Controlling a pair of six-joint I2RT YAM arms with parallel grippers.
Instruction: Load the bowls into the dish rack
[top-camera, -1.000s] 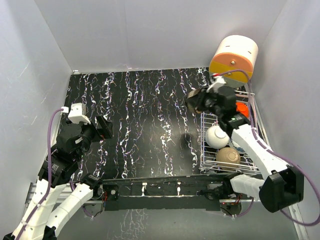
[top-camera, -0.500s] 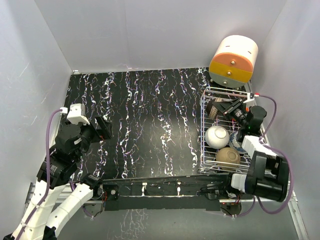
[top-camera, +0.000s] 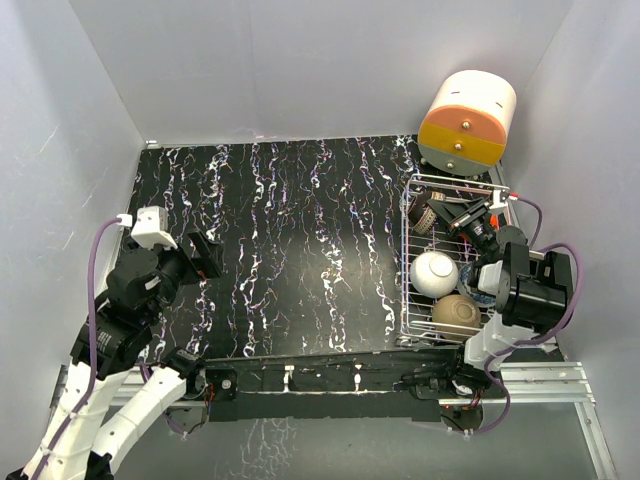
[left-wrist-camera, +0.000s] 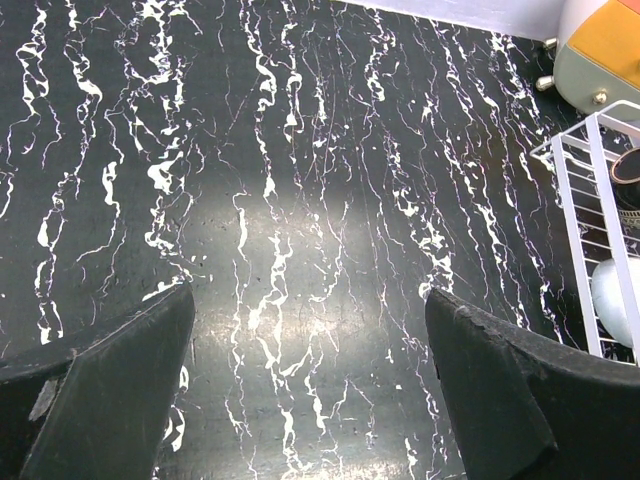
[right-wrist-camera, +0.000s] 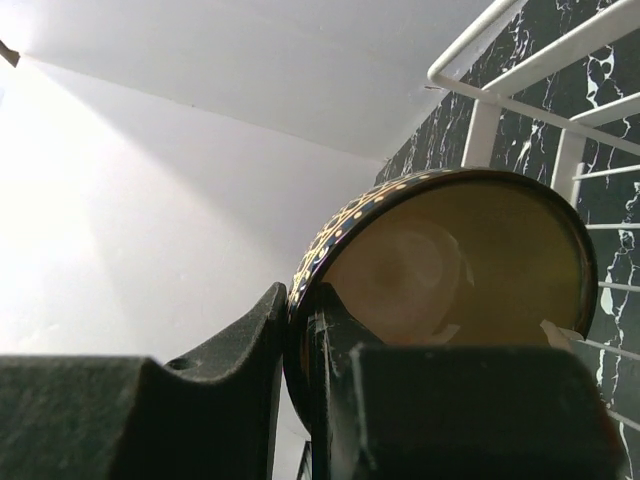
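left arm: bent, near left; hand (left-wrist-camera: 308, 295) spread wide | right arm: folded, right side; hand (right-wrist-camera: 298, 300) pinching rim of dark-brown, tan-gold-lined round bowl (right-wrist-camera: 450, 270)

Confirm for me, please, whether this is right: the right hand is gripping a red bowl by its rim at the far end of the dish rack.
Only the colour is wrong. The right wrist view shows the right hand gripping by its rim a bowl that is tan-gold inside and dark outside, at the far end of the dish rack.

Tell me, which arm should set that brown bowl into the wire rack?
Right. The right claw pinches the brown bowl by its rim at the far end of the dish rack; the left claw hangs open and empty across the table.
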